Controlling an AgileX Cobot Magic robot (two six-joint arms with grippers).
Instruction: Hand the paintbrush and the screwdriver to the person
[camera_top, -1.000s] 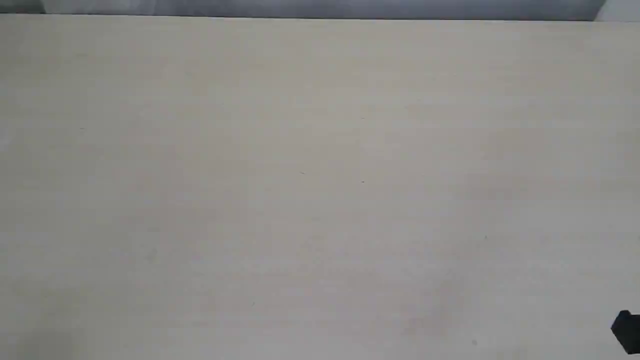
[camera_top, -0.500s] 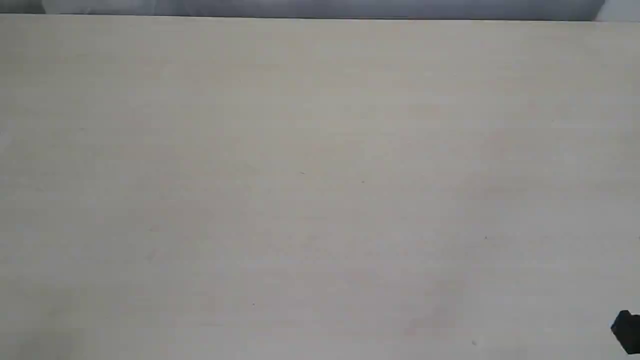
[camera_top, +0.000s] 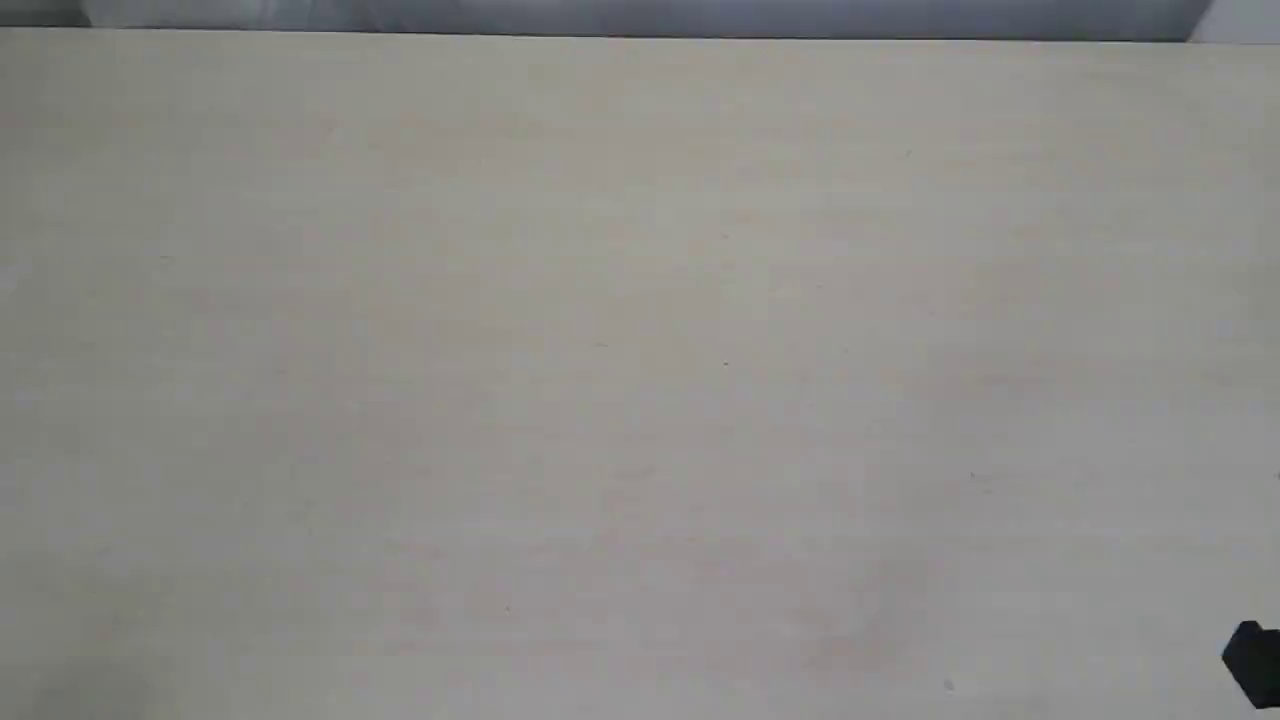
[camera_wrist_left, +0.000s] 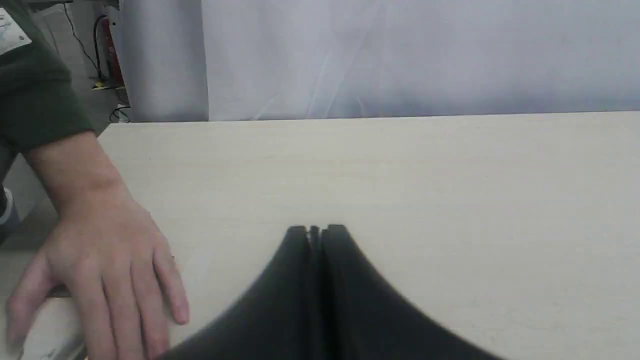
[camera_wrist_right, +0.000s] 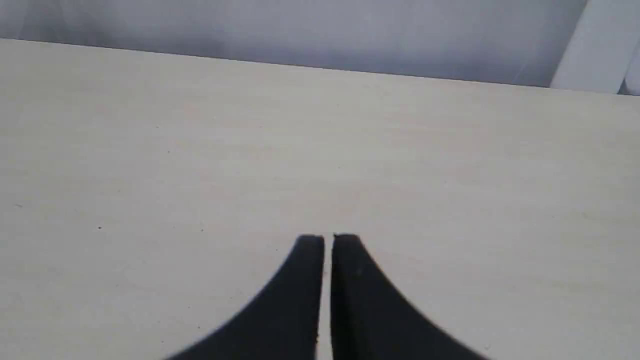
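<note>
The pale table (camera_top: 640, 350) fills the exterior view, with a grey backdrop (camera_top: 640, 15) along its 12 o'clock edge. The person (camera_wrist_left: 100, 260), in a dark green sleeve, rests a hand palm down with fingers spread at the table's edge, near the left gripper (camera_wrist_left: 316, 231) but apart from it. That gripper is clenched, jaws pressed together on nothing. The right gripper (camera_wrist_right: 327, 239) is closed to a hairline slit, also empty. A black robot part (camera_top: 1255, 660) pokes in at 4 o'clock. Neither the paintbrush nor the screwdriver shows in any view
</note>
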